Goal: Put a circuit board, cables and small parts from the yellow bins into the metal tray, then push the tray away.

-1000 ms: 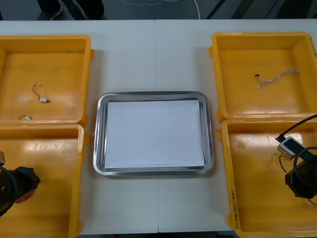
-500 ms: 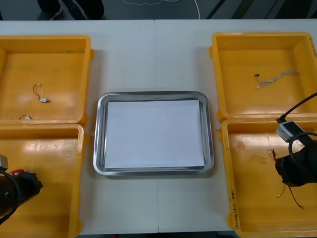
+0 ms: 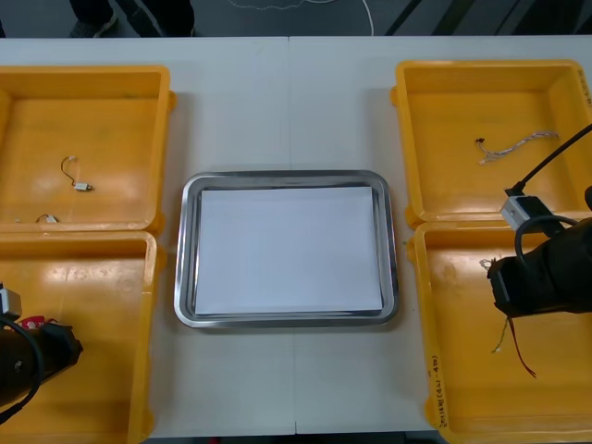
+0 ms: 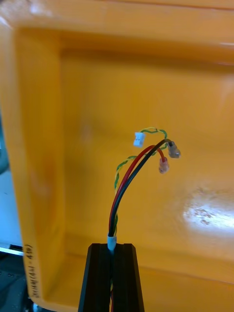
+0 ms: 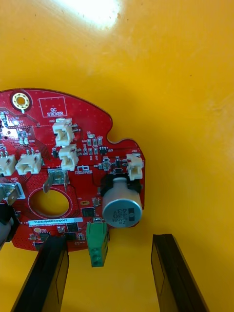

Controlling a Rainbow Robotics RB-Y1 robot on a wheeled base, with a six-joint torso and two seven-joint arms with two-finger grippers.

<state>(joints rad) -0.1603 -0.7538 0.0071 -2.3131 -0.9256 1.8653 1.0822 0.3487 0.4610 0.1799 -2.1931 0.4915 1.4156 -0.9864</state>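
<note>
Cable bundle of red, black and twisted yellow-green wires sits pinched in the right claw. The black fingers are closed on it, with only the bundle's width between them. From the fingertips the wires curve away and end in a small white plug and two clear-sleeved terminals. In the front view this claw hangs over the near right yellow bin, and the loose ends of the bundle dangle beneath it.

The left claw is spread wide, low over the near left yellow bin. A round red circuit board lies flat on that bin's floor. One finger overlaps the board's edge and the other stands beside the board over bare bin floor. The board's green terminal block and silver capacitor lie between the two fingers. Whether either finger touches the board I cannot tell.

The metal tray, white inside, rests in the middle of the worktop, between the bins. The far right yellow bin holds a twisted blue and white cable. The far left yellow bin holds small metal parts, one of them close to its near wall.
</note>
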